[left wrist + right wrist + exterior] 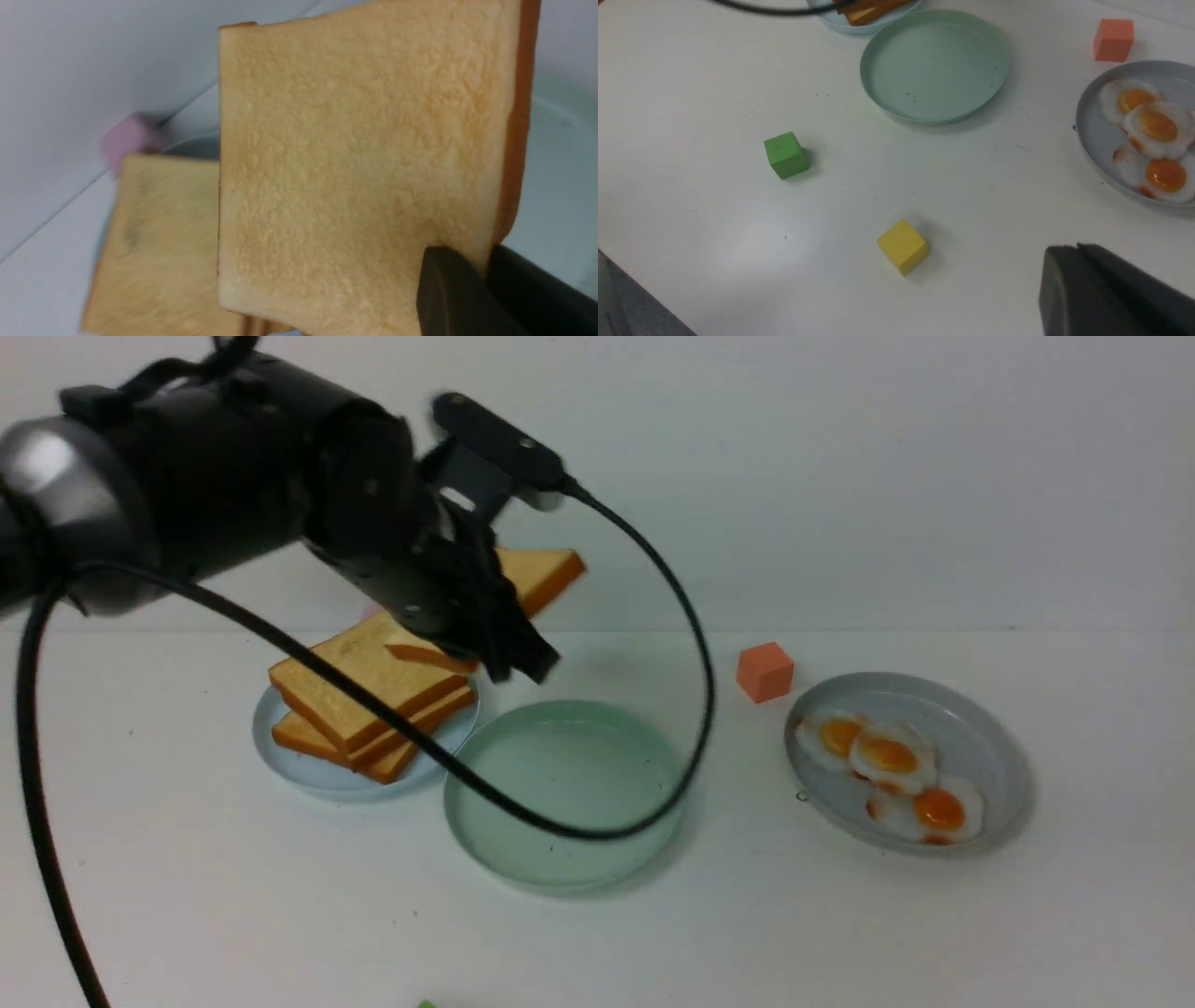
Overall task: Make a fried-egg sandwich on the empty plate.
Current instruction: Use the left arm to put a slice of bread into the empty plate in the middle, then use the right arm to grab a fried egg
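Because the bare green plate needs bread first, my left jaws pinch one toast slice by its edge, aloft at the plate's eleven o'clock; my right jaws sit closed and empty, eggs at three o'clock.

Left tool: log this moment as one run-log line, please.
left tool: shut on square golden-brown toast slice, airborne | round pale mint-green plate: nothing on it | right tool: shut, holding nothing
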Controlling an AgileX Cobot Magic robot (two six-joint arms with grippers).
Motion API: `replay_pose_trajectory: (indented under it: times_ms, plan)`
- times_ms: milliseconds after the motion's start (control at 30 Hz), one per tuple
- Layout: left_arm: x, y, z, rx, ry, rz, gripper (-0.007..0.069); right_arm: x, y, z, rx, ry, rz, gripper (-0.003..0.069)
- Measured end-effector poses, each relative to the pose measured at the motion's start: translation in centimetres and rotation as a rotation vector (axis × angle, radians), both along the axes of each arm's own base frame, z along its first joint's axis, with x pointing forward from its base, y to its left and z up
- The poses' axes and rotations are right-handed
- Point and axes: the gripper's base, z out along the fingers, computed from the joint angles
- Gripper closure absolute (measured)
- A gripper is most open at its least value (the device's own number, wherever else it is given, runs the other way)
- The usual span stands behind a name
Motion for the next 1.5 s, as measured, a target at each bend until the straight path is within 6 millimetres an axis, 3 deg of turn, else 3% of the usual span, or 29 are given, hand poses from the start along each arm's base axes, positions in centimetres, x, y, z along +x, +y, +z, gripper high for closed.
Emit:
replay_pose_trajectory:
  times_ms: [67, 167, 567, 900, 967, 1033, 1133, 1167, 1200, 1267, 1367, 1500]
  plan:
    - [-1.5, -3.2, -1.0, 0.039, 0.019, -0.105, 0.0568, -0.1, 0.0, -0.1, -0.004, 0.008, 0.002, 0.0613]
    - [-2.1, -5.0, -2.9, 0.128, 0.042, -0.168, 0.0568, -0.4, -0.1, -0.2, -0.015, 0.025, 0.007, 0.0610]
    - [-0.6, -6.0, -8.8, 0.300, 0.122, -0.208, 0.0568, -1.3, -0.6, -0.2, -0.023, 0.033, 0.016, 0.0603]
    - [-0.2, -6.2, -11.2, 0.341, 0.162, -0.217, 0.0566, -1.7, -0.7, -0.2, -0.021, 0.027, 0.018, 0.0599]
    - [-0.2, -6.2, -11.5, 0.347, 0.167, -0.218, 0.0517, -1.7, -0.7, -0.2, -0.016, 0.032, 0.021, 0.0598]
    - [-0.2, -6.2, -11.5, 0.347, 0.167, -0.218, 0.0483, -1.7, -0.7, -0.2, -0.015, 0.034, 0.022, 0.0596]
    - [-0.3, -6.1, -11.5, 0.353, 0.176, -0.214, 0.0318, -1.8, -0.6, -0.2, -0.002, 0.041, 0.029, 0.0595]
    - [-0.3, -6.1, -11.5, 0.354, 0.178, -0.214, 0.0298, -1.8, -0.6, -0.2, -0.002, 0.042, 0.030, 0.0595]
    - [-0.5, -6.1, -11.1, 0.336, 0.196, -0.195, 0.0208, -1.8, -0.5, -0.2, 0.007, 0.049, 0.025, 0.0594]
    - [-0.7, -6.1, -10.7, 0.312, 0.203, -0.182, 0.0177, -1.8, -0.5, -0.2, 0.014, 0.055, 0.019, 0.0593]
    - [-1.9, -5.8, -7.2, 0.169, 0.208, -0.109, 0.0097, -1.7, -0.5, -0.2, 0.034, 0.067, 0.001, 0.0592]
    - [-4.1, -4.9, -1.1, -0.014, 0.194, -0.037, 0.0160, -0.1, 0.2, -0.4, 0.025, 0.084, -0.016, 0.0589]
